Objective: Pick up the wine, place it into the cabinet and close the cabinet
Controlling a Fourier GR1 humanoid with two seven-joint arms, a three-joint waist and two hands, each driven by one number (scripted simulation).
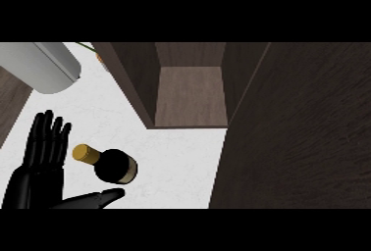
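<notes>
Left hand [45, 147]: released, fingers straight and pointing up the view, thumb stretched out toward the right below the bottle; it holds nothing. No right hand shows.
Cabinet door [304, 137]: swung open, a broad dark panel far to the right of the hand.
Cabinet [190, 93]: open, its brown shelf bare, up and to the right of the hand, beyond the bottle.
Pale cylinder [47, 66]: above the fingertips, near the view's upper left.
Wine [110, 163]: on the white counter [174, 162] just to the right of the fingers, apart from them, above the thumb.
Wine's axis: seemingly upright, seen almost from above, so its long axis runs toward the viewer; the gold cap [85, 153] shows nearer the fingers, the dark body to the right.
Step in hand: probably the approach to grasp. Bring the palm sideways against the dark body, close fingers and thumb round it below the neck, keep it upright.
</notes>
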